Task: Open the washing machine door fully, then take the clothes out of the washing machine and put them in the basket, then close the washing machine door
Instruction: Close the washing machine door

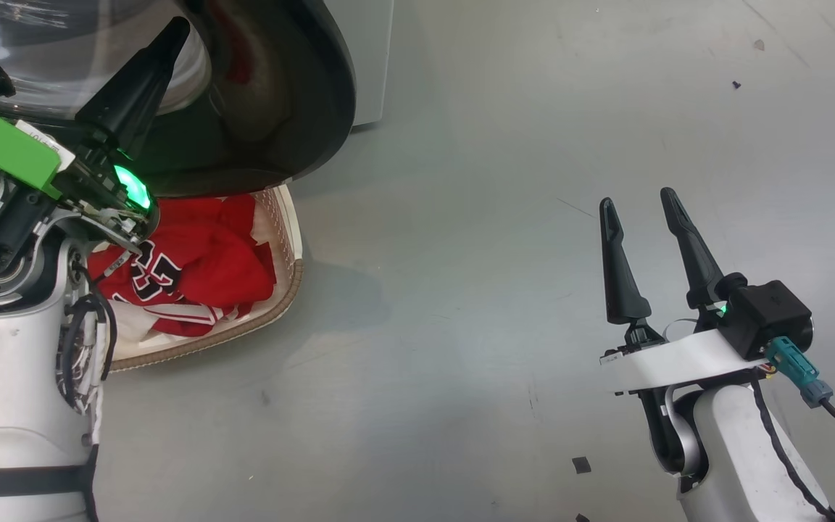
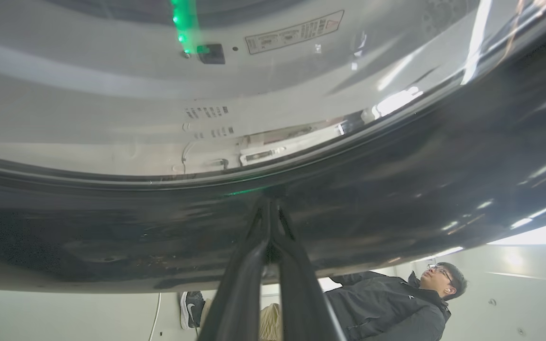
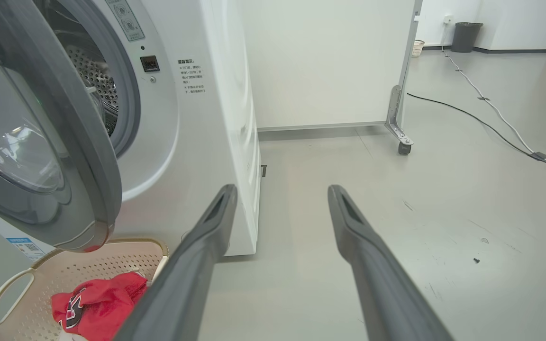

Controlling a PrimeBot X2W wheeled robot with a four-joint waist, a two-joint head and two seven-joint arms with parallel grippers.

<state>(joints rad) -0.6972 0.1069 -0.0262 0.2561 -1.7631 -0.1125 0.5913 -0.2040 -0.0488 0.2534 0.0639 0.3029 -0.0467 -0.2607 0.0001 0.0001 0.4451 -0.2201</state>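
Two fingers of left gripper (image 2: 269, 213) pinched tight, tips on washing machine door (image 1: 294, 109), half open out from washing machine (image 3: 206, 118). Looks hard, heavy, slippery: push on black rim (image 2: 396, 189). Wide, empty right gripper (image 1: 637, 201). Soft red clothes (image 1: 207, 261) in basket (image 1: 292, 239) by washing machine

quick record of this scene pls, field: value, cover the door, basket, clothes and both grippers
washing machine door: partly open, its lower edge over the basket
basket: on the floor, in front of the washing machine
clothes: red jersey and some white cloth, in the basket
left gripper: jaws shut, tips at the door's black rim
right gripper: jaws open, empty, above bare floor
person: dark jacket, in the background
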